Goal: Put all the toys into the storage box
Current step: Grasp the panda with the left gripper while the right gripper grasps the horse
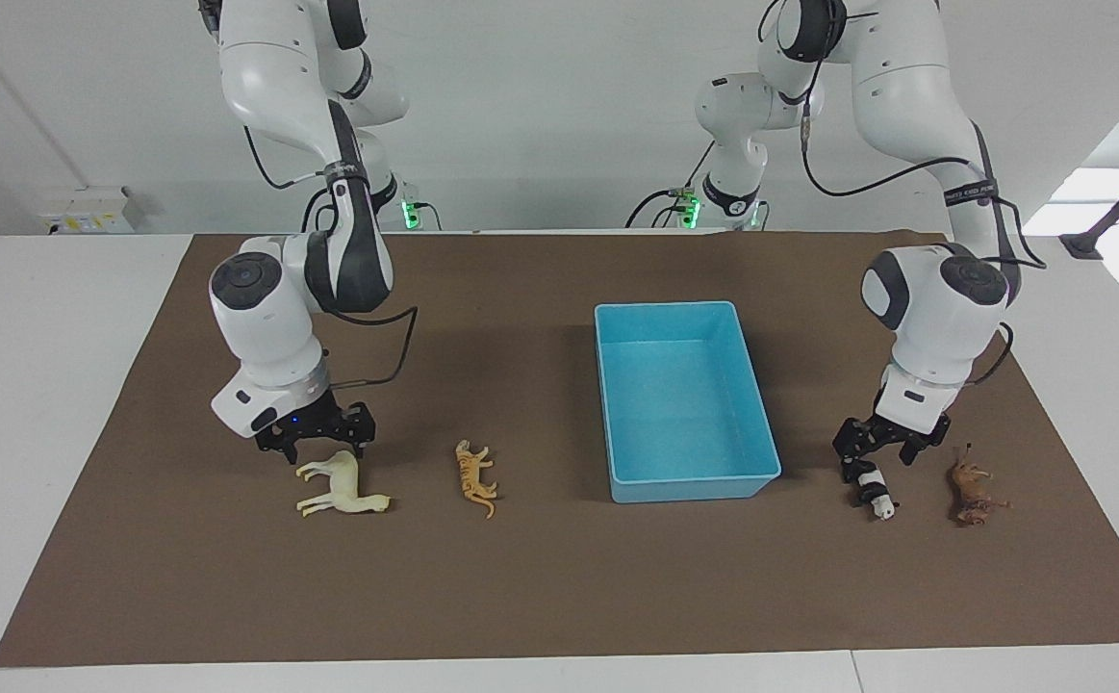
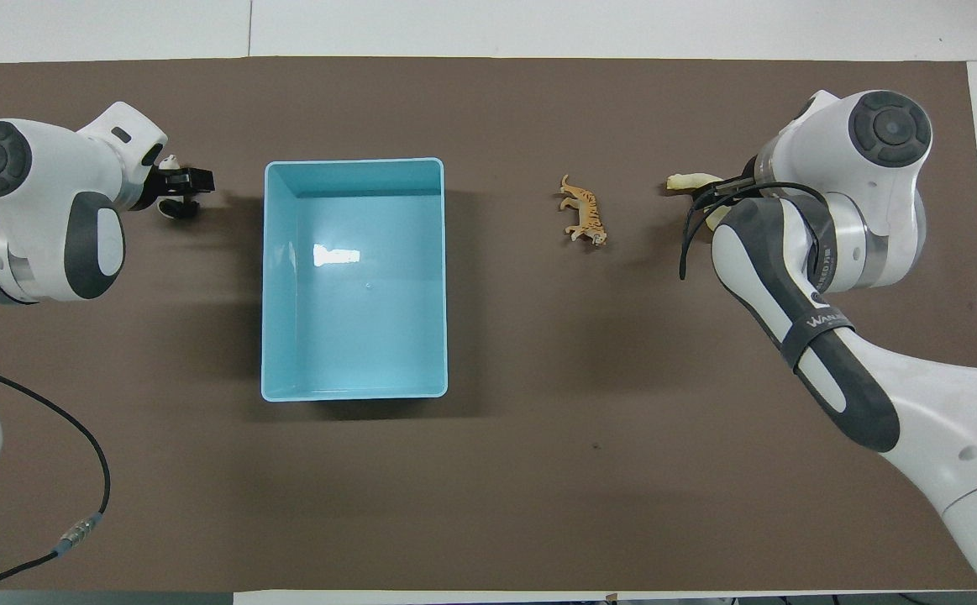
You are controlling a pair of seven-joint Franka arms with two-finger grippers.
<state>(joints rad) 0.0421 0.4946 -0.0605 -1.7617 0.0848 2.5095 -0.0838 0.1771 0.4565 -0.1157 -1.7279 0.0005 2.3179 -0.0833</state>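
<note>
The light-blue storage box [image 1: 692, 484] [image 2: 354, 393] stands empty mid-table. The cream horse [image 1: 340, 487] and orange tiger [image 1: 475, 477] [image 2: 585, 220] lie toward the right arm's end. The panda [image 1: 878, 498] and brown lion [image 1: 974, 493] lie toward the left arm's end. My right gripper [image 1: 320, 447] is open, just over the horse's back. My left gripper [image 1: 874, 456] [image 2: 182, 192] is open, low, with its fingers on either side of the panda's rear end. In the overhead view only the horse's head [image 2: 693, 179] and a bit of its body show, and the lion is hidden under the left arm.
A brown mat [image 1: 559, 577] covers the white table [image 1: 30, 385]. All four toys lie in a row farther from the robots than the box's middle. The mat stretches bare from the toys to the table's edge.
</note>
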